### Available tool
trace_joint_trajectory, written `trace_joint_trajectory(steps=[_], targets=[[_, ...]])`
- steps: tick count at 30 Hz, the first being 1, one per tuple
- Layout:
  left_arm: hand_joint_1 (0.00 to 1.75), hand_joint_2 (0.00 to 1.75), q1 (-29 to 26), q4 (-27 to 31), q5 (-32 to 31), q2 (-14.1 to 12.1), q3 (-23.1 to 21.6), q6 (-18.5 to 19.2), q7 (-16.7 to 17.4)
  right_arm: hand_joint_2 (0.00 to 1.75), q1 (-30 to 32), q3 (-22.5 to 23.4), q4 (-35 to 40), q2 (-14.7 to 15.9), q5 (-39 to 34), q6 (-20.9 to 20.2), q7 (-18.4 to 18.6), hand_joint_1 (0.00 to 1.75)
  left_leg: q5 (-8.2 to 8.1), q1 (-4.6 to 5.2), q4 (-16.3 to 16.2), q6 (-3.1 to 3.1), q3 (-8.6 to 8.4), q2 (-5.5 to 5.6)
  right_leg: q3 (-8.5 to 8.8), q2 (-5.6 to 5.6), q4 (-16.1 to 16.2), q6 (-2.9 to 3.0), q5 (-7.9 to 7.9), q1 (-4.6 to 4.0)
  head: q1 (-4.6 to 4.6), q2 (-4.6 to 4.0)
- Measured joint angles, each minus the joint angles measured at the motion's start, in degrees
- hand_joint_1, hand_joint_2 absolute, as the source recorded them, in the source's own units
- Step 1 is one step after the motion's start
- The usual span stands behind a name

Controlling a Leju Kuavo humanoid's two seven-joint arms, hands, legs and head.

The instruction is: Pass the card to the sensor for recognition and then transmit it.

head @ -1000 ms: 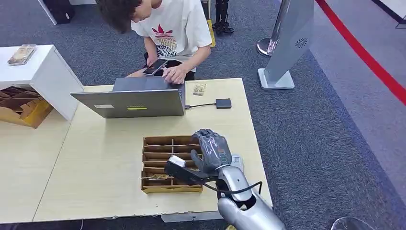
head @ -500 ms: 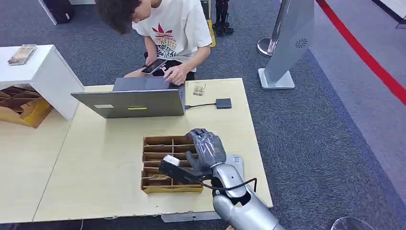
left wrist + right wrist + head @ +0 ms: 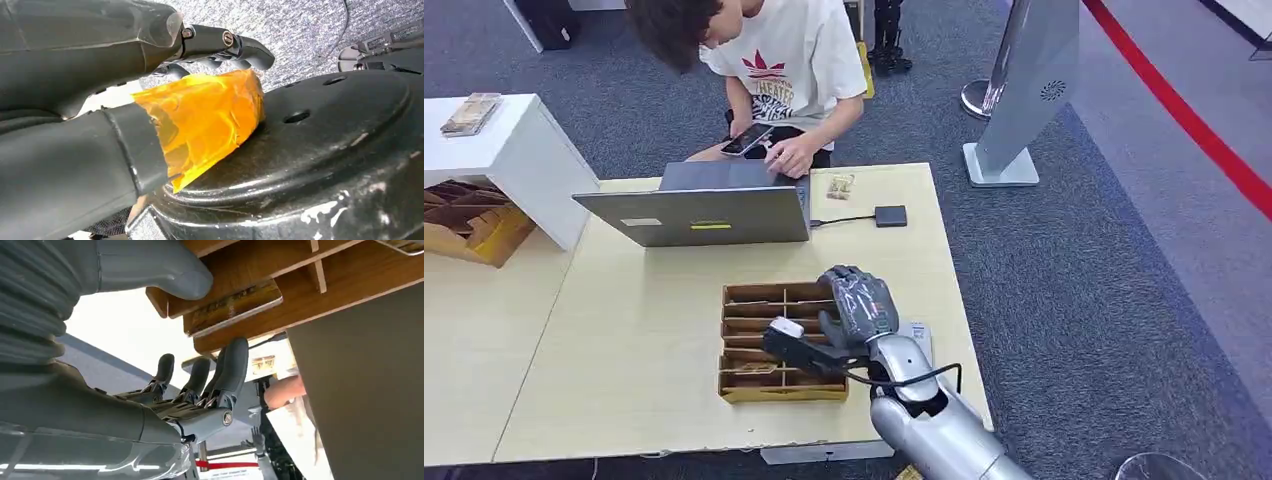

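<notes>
A brown cardboard divider box (image 3: 769,393) lies near the table's front edge. A gold-printed card (image 3: 754,368) lies flat in one of its near compartments, and a different card (image 3: 232,307) shows in the right wrist view. My right hand (image 3: 860,305) hovers over the box's right side with fingers (image 3: 231,367) spread and nothing in them. The small black square sensor (image 3: 890,215) sits at the far right of the table, cabled to the laptop (image 3: 704,212). My left hand (image 3: 150,95) hangs low, its thumb wrapped in orange tape, holding nothing.
A person (image 3: 774,60) sits behind the laptop holding a phone (image 3: 748,139). A small packet (image 3: 840,186) lies near the far table edge. A pale flat object (image 3: 916,333) lies beside my right wrist. A white side table (image 3: 514,150) stands at the left.
My right hand has drifted slightly left and nearer over the box's right side. The person's hand still rests on the laptop's edge.
</notes>
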State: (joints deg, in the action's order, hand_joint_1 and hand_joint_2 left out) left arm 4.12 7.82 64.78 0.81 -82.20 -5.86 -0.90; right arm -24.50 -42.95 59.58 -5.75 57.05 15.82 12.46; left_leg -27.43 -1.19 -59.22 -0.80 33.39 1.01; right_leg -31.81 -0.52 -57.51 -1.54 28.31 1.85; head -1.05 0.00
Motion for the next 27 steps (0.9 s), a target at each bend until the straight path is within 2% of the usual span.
trace_joint_trajectory(steps=[1,6,8,9,10,11,12,27], targets=[[0.0,0.0,0.0,0.0,0.0,0.0,0.0,0.0,0.0,1.75,-0.19,0.02,-0.37,0.0,0.07,0.0,-0.02,0.91,0.0,0.0,0.0,0.0,0.0,0.0,0.01,0.0,0.0,0.0,0.0,0.0,0.0,0.0],[0.0,0.0,0.01,0.0,0.0,0.0,0.0,0.02,0.04,1.75,-0.91,0.31,-1.55,0.0,0.26,0.09,0.07,0.93,0.02,0.0,0.0,0.02,-0.05,0.01,0.08,0.01,0.0,-0.01,0.0,0.0,0.0,0.0],[0.0,0.0,0.01,0.0,0.0,0.0,0.0,0.02,0.04,1.75,-1.2,0.42,-1.9,0.0,0.29,0.09,0.13,1.2,0.02,0.0,0.0,0.02,-0.07,0.01,0.1,0.02,0.0,-0.01,0.0,0.0,0.0,0.0],[0.0,0.0,0.02,0.0,0.0,0.0,0.0,0.02,0.04,1.75,-1.26,0.42,-1.99,0.0,0.31,0.09,0.13,1.52,0.02,0.0,0.0,0.02,-0.07,0.01,0.11,0.02,0.0,-0.01,0.0,0.0,0.0,0.0],[0.0,0.0,0.02,0.0,0.0,0.0,0.0,0.02,0.04,1.75,-1.34,0.42,-2.14,0.0,0.31,0.07,0.13,1.55,0.02,0.0,0.0,0.02,-0.08,0.01,0.11,0.02,0.0,-0.01,-0.01,0.0,0.0,0.0],[0.0,0.0,0.02,0.0,0.0,0.0,0.0,0.02,0.04,1.75,-1.5,0.44,-2.25,-0.02,0.31,0.07,0.13,1.71,0.02,0.0,-0.01,0.02,-0.09,0.01,0.12,0.01,0.0,-0.01,-0.01,0.01,0.0,0.0],[0.0,0.0,0.02,0.0,0.0,0.0,0.0,0.02,0.04,1.75,-1.66,0.52,-2.36,-0.02,0.31,0.05,0.13,1.75,0.02,0.0,-0.01,0.02,-0.11,0.01,0.13,0.01,0.0,-0.01,-0.01,0.01,0.0,0.0],[0.0,0.0,0.03,0.0,0.0,0.0,0.0,0.02,0.04,1.75,-2.17,1.9,-3.25,-0.39,0.55,-0.02,0.31,1.75,0.02,0.0,0.0,0.02,-0.17,0.0,0.18,0.01,0.0,-0.01,0.0,0.0,0.0,0.0]])
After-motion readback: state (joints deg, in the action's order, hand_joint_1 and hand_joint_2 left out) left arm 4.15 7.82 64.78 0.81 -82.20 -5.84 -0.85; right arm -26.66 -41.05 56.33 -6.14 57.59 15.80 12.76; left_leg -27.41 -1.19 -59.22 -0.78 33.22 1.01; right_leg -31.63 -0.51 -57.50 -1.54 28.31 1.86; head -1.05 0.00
